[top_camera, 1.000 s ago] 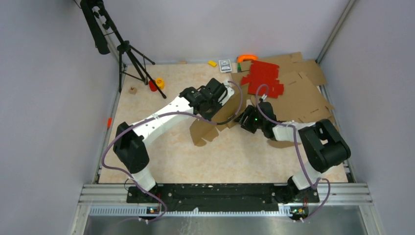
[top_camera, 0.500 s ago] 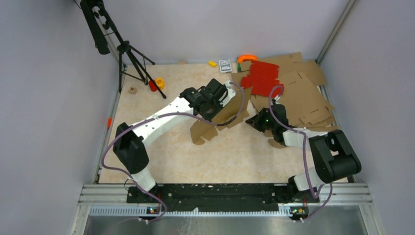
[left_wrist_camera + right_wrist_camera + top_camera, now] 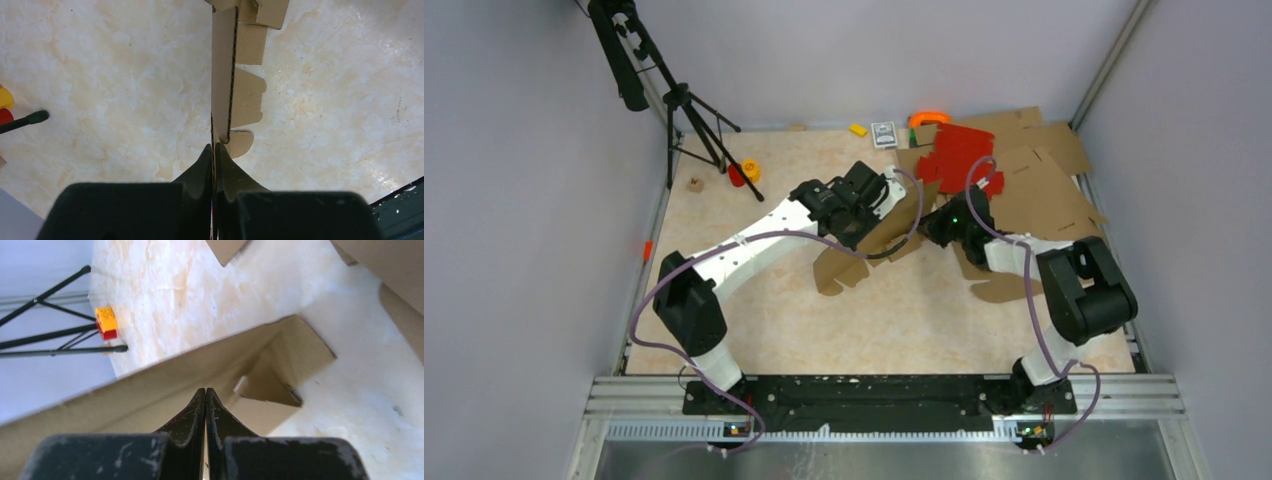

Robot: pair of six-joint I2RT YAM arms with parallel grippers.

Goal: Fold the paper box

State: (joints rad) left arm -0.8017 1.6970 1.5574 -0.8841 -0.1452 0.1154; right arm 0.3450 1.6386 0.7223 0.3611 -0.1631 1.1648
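Broadly, the beige marbled table (image 3: 754,300) fills the enclosure. A spread of large flat brown cardboard sheets (image 3: 1049,185) covers its far right corner.

The paper box (image 3: 889,232), a plain brown corrugated piece with creased panels and rounded flaps, is near the middle of the table, between the 2 arms. One long panel stands on edge while its lower flaps reach down to the tabletop on the near left. In the left wrist view that panel runs edge-on, straight away from the camera, with the flaps folded out to its right.

Red cardboard sheets (image 3: 959,150) lie on top of the brown spread, beyond the box. A smaller loose brown cardboard piece (image 3: 1004,288) lies flat on the table just beside the right arm's forearm. A black tripod (image 3: 682,97) stands at the far left corner.

The left gripper (image 3: 214,152) is clamped on the near end of the box's upright panel, its 2 fingers pinching the corrugated edge between them. The right gripper (image 3: 205,392) is fully closed, fingertips pressed together with nothing between them. It points at the inner face of the box's long panel, close to a folded corner. Whether the tips touch the cardboard cannot be told.

A small yellow and red toy block (image 3: 106,322) sits by the tripod's legs, well apart from the box.
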